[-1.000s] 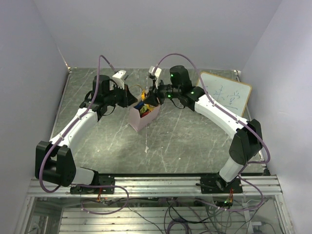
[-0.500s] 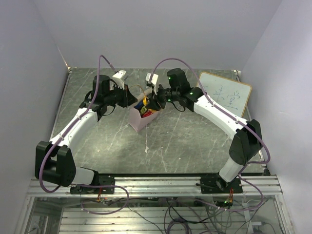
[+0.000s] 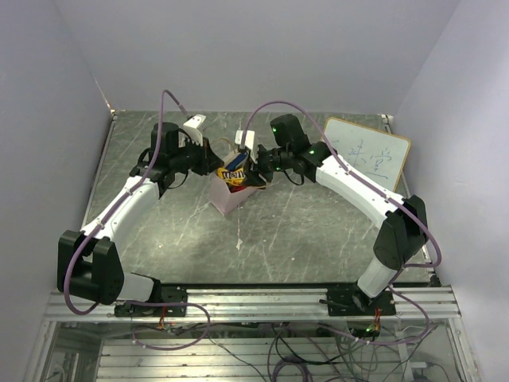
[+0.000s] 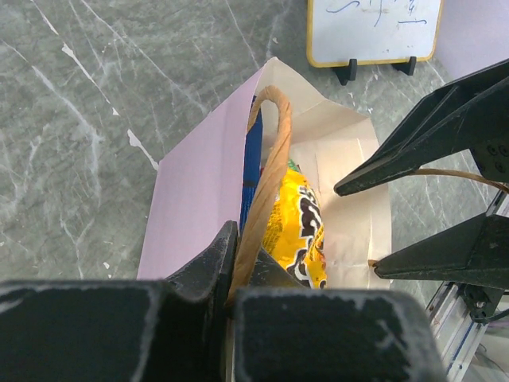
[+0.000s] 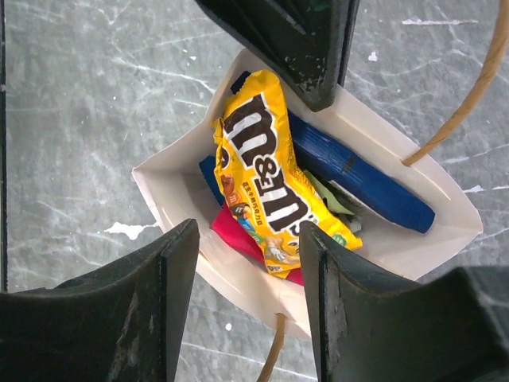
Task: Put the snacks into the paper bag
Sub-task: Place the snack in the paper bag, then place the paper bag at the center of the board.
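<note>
- The paper bag (image 3: 231, 197) stands on the table (image 3: 318, 231), in its far half about midway between the left and right edges; a white board (image 3: 370, 153) leans near the far right corner
- Left wrist view: the left gripper (image 4: 235, 251) is clenched on one paper-cord handle (image 4: 270, 151) of the bag, holding that side up; the overhead view is too small to show this pinch
- Right wrist view: the right gripper (image 5: 248, 263) hangs over the bag's mouth, fingers spread and grasping nothing
- Only this view looks straight down into the bag: the yellow M&M's packet (image 5: 266, 175) lies on top, across a dark blue packet (image 5: 358, 179), with a pink-red packet (image 5: 238, 235) under it and a light green packet (image 5: 330, 199) tucked beside it
- From overhead the yellow packet shows tilted, its upper end poking above the bag's rim between the two grippers
</note>
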Robot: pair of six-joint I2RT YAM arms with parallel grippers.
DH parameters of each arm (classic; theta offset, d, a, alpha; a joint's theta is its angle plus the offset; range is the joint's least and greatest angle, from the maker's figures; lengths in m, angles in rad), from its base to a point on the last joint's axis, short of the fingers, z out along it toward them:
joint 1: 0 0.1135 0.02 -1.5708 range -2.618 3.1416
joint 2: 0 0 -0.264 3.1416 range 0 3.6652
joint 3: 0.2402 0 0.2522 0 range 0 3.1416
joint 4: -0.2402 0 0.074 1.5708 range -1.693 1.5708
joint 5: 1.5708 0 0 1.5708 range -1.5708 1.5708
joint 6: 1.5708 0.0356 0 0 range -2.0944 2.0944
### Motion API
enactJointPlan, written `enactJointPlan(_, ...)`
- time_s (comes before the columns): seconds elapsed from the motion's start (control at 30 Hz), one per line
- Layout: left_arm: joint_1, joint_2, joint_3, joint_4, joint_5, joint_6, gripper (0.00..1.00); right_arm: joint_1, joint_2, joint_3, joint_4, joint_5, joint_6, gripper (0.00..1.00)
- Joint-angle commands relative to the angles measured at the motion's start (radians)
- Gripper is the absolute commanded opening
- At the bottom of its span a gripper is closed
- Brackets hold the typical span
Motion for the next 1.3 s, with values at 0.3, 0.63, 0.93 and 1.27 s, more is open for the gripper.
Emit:
enactJointPlan(0.3, 0.011, -0.023, 0.004, 0.053, 0.044, 0.016, 0.07, 0.006, -0.010, 0.088, -0.018, 0.036, 0.012, 0.55)
enactJointPlan(0.63, 0.011, -0.052, -0.011, 0.062, 0.006, 0.015, 0.07, 0.008, 0.015, 0.136, -0.015, 0.076, 0.053, 0.53)
enactJointPlan(0.93, 0.012, -0.042, -0.007, 0.056, -0.028, 0.021, 0.07, 0.006, -0.004, 0.217, -0.038, 0.096, 0.103, 0.63)
enactJointPlan(1.27, 0.042, -0.047, -0.005, 0.065, -0.099, -0.088, 0.07, -0.077, -0.087, 0.212, 0.011, 0.185, 0.219, 0.85)
